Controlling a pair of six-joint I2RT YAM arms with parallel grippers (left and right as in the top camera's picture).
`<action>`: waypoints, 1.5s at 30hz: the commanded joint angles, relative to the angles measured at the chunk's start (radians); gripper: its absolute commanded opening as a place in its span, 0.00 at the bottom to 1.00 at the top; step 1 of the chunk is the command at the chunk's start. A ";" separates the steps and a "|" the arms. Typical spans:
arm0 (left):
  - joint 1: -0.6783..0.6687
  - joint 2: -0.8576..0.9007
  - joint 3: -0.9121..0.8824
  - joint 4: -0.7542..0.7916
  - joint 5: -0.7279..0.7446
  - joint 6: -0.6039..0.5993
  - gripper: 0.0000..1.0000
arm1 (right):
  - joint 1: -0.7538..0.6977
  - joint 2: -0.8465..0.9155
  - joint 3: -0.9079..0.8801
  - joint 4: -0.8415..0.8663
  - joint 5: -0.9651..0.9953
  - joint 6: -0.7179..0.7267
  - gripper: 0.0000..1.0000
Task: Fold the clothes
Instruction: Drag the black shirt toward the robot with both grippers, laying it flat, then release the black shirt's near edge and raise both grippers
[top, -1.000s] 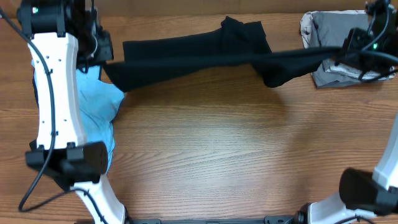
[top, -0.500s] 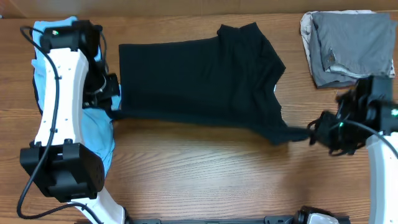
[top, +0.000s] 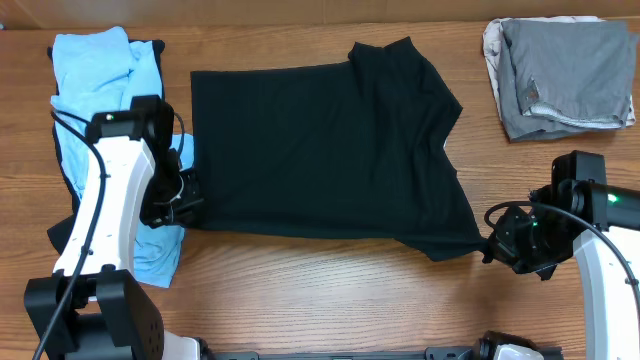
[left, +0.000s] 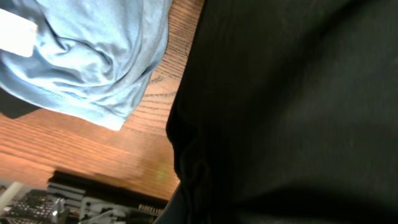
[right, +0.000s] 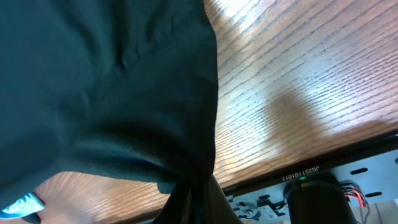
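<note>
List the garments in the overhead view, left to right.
light blue garment → black T-shirt → folded grey and off-white stack

1. All items are carried by a wooden table (top: 330, 290).
2. A black T-shirt (top: 320, 150) is held up by its near edge in both grippers across the upper centre of the frame.
3. A light blue garment (top: 95, 60) is bunched at the upper left.
4. A grey garment (top: 565, 70) is stacked on an off-white garment (top: 492, 45) at the upper right.
</note>
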 joint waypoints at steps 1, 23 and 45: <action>0.010 -0.021 -0.063 0.052 -0.003 -0.052 0.04 | -0.007 -0.015 -0.005 0.044 -0.006 0.015 0.04; 0.012 0.041 -0.132 0.490 -0.168 -0.097 0.04 | 0.205 0.364 -0.005 0.657 0.008 -0.043 0.04; 0.025 0.254 -0.132 0.745 -0.161 -0.123 0.04 | 0.196 0.394 -0.006 0.840 0.023 -0.130 0.04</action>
